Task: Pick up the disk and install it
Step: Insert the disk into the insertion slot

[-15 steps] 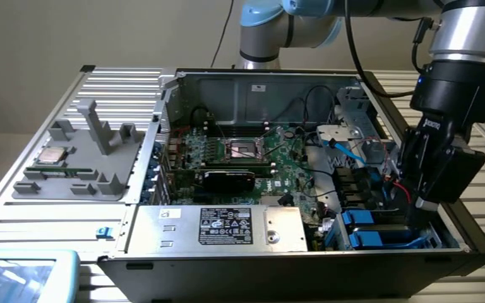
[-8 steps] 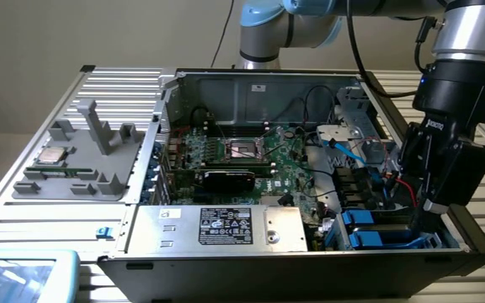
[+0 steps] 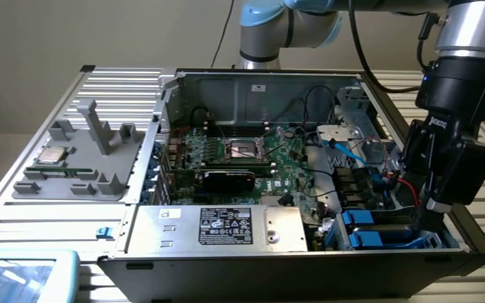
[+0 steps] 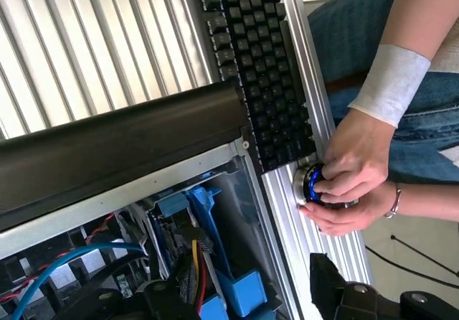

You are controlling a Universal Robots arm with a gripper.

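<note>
1. The case (image 3: 167, 126) lies on the slatted table (image 3: 48, 221) with its open side up.
2. The arm (image 3: 479, 38) comes in from the exterior view's far right. The gripper (image 3: 431, 219) reaches down into the drive bay at the near right corner of the case.
3. The gripper is open, and its lower end is sunk in the bay.
4. The disk (image 3: 383, 238), known by its blue rails, sits low in that bay, just beside the gripper on the exterior view's left. Whether the two touch cannot be told, and the label face is hidden.
5. A second blue carrier (image 3: 359, 218) sits just beyond the disk, on its far side.
6. In the wrist view, blue rails (image 4: 203, 212) stand just inside the case wall, next to a blue cable (image 4: 86, 252) and red and yellow wires.
7. A grey box (image 3: 225, 227) with a black label lies along the near edge of the case. The green board (image 3: 251, 158) lies beyond it.
8. On the exterior view's left of the case is a grey tray (image 3: 74, 177) with a square chip (image 3: 53, 154) on it.
9. A black keyboard (image 4: 262, 69) lies on the table beside the case.
10. A person's hands (image 4: 358, 169) close around a round button (image 4: 312, 184) with a blue ring, at the keyboard's end. One wrist wears a white band and the other a bracelet.
</note>
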